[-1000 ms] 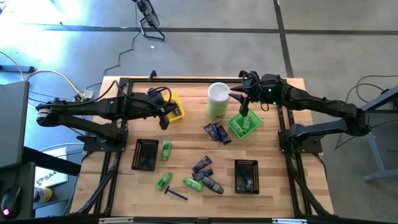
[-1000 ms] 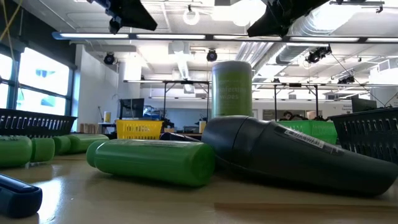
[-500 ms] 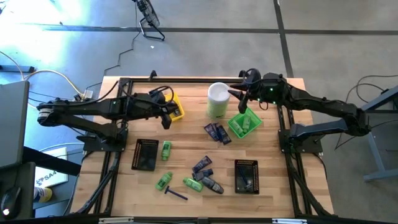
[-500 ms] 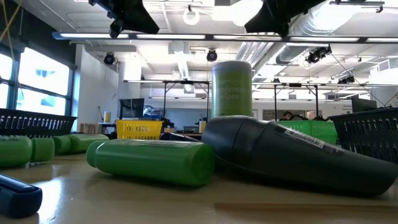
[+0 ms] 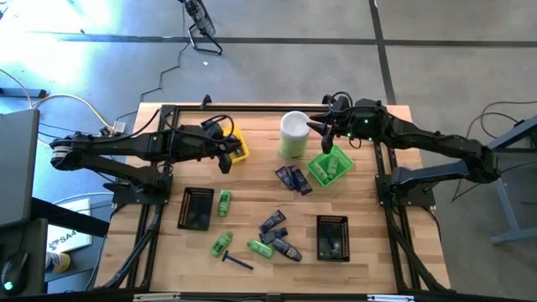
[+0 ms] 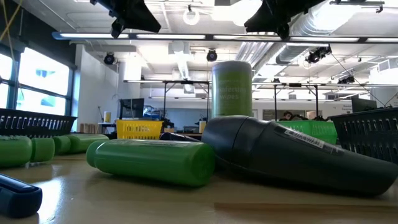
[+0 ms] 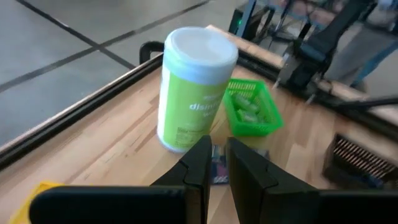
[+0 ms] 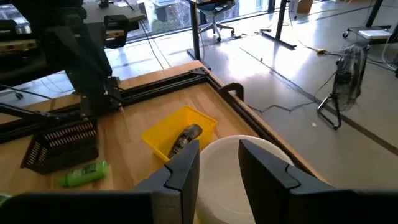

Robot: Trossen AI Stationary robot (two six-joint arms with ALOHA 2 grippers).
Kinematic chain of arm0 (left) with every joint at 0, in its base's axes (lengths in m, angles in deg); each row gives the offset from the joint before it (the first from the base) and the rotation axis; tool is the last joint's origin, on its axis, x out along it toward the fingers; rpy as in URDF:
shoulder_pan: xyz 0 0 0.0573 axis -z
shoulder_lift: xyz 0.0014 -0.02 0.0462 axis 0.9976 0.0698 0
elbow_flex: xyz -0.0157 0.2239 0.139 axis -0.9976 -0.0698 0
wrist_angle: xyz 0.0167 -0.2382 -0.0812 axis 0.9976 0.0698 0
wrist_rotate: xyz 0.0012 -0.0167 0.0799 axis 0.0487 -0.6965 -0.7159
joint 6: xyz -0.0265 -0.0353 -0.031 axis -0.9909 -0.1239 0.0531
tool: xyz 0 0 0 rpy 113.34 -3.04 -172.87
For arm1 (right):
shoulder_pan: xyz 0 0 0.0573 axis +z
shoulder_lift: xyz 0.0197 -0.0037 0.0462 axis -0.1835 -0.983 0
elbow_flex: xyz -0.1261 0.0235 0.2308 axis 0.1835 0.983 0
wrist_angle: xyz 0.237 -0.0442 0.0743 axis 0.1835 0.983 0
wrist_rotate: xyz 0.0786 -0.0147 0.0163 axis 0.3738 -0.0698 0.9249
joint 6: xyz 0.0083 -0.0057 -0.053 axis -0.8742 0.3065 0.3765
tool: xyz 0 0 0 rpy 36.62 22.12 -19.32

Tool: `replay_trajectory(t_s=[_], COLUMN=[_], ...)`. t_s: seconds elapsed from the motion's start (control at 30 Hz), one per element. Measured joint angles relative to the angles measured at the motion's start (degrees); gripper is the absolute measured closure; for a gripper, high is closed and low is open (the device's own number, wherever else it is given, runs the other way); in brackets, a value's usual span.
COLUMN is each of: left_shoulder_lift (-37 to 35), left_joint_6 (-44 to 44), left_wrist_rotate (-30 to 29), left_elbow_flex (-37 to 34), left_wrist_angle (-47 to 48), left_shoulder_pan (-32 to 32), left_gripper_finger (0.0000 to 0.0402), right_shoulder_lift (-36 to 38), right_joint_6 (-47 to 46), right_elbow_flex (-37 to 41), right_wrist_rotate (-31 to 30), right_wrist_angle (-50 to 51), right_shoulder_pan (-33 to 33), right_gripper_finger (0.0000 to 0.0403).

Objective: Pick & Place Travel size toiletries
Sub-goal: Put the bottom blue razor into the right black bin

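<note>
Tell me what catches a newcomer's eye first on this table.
The tall pale-green canister with its white lid stands at the table's far edge, between both arms. Beside it, under the right gripper, sits a green tray of green tubes. Bright green bottles and dark packets lie scattered across the middle.

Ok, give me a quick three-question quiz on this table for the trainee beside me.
1. True or false: the yellow tray holds a dark grey piece.
2. What stands nearest the green tray? A: the canister. B: a purple razor. C: a black tray.
3. How many black mesh trays does the high view show?

Key: 1 true; 2 A; 3 two.
</note>
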Motion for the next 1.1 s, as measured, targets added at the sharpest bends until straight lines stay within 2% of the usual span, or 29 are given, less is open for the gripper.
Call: replay_trajectory(t_s=[0.2, 0.37, 1.1], left_shoulder_lift=[0.00, 0.00, 0.11], left_joint_6=[-5.68, -7.26, -7.34], left_wrist_rotate=[3.07, 5.44, 5.40], left_elbow_flex=[0.02, 0.02, 0.02], left_wrist_angle=[0.01, 0.27, 1.03], left_shoulder_pan=[0.00, 0.00, -0.02], left_gripper_finger=[0.0357, 0.0357, 0.0357], right_shoulder_lift=[0.00, 0.00, 0.00], right_joint_6=[2.09, 4.45, 4.62], right_elbow_flex=[0.00, 0.00, 0.00], right_wrist_rotate=[4.12, 4.19, 3.39], right_wrist_angle=[0.02, 0.04, 0.07], right_shoulder_pan=[0.00, -0.02, -0.07], right_gripper_finger=[0.0298, 0.0298, 0.0298])
